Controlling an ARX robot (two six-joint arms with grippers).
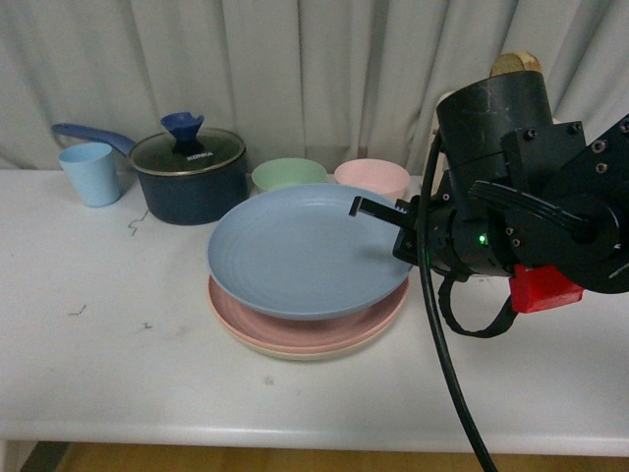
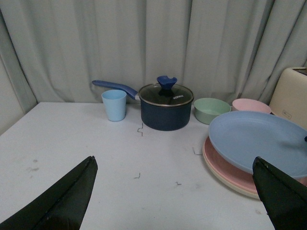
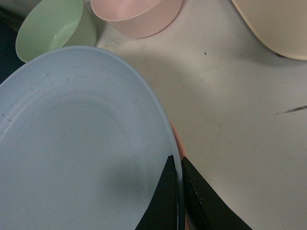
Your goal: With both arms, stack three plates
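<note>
The light blue plate (image 1: 295, 251) hangs tilted just above the pink plate (image 1: 295, 329), which lies on the beige plate (image 1: 295, 352) at the table's middle. My right gripper (image 1: 369, 208) is shut on the blue plate's far right rim; in the right wrist view the right gripper (image 3: 178, 165) pinches that rim with one finger on each side of the light blue plate (image 3: 76, 143). The left gripper (image 2: 175, 165) is open over bare table, left of the stack, with the light blue plate (image 2: 259, 141) and pink plate (image 2: 225, 167) by its right finger.
Behind the stack stand a green bowl (image 1: 288, 174), a pink bowl (image 1: 371, 177), a dark blue lidded pot (image 1: 189, 175) and a light blue cup (image 1: 90, 173). A cream appliance (image 2: 292, 93) sits at the back right. The table's front edge (image 1: 295, 428) lies near.
</note>
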